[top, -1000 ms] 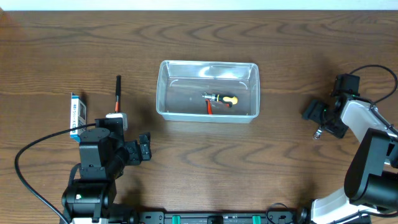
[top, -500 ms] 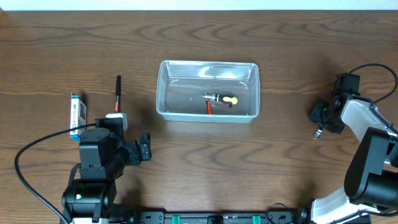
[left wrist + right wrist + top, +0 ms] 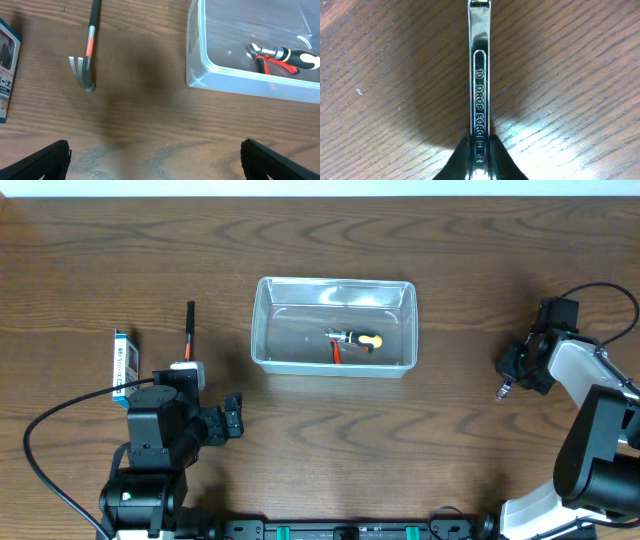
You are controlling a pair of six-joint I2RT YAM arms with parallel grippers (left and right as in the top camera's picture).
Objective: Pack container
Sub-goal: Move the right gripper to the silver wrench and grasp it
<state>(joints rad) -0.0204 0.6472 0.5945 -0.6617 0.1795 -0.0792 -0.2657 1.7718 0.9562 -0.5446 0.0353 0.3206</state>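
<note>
Wrench [image 3: 479, 75] steel fills the right wrist view: a slim, polished shank stamped "10 DROP FORGED" runs straight out from the right end effector [image 3: 479, 162], whose dark fingers [image 3: 454, 167] are closed tight against both sides of its near end. The shank lies over the brown wood-grain bench [image 3: 380, 60]; whether it touches the bench cannot be told. From overhead, a small bright tip of the tool pokes out just below this end effector, which sits at the right side of the bench. The container [image 3: 335, 288], a clear rectangular bin with rounded corners and a rim, stands at the middle of the bench, well apart from the right end effector and off to its left. Inside it, on the floor toward the right half, lie small hand tools [image 3: 352, 340] with red, black and yellow grips; their exact kind is hard to tell. The left end effector [image 3: 233, 417] is wide open and holds nothing, its two black fingertips [image 3: 42, 160] at the lower corners of its own camera view with bare bench between them. Ahead of it and to the right is the near left corner of the container. Ahead and to the left lies a small claw hammer [image 3: 89, 47] with a black and orange handle, flat on the bench, and farther left a blue-and-white box [image 3: 7, 70].
</note>
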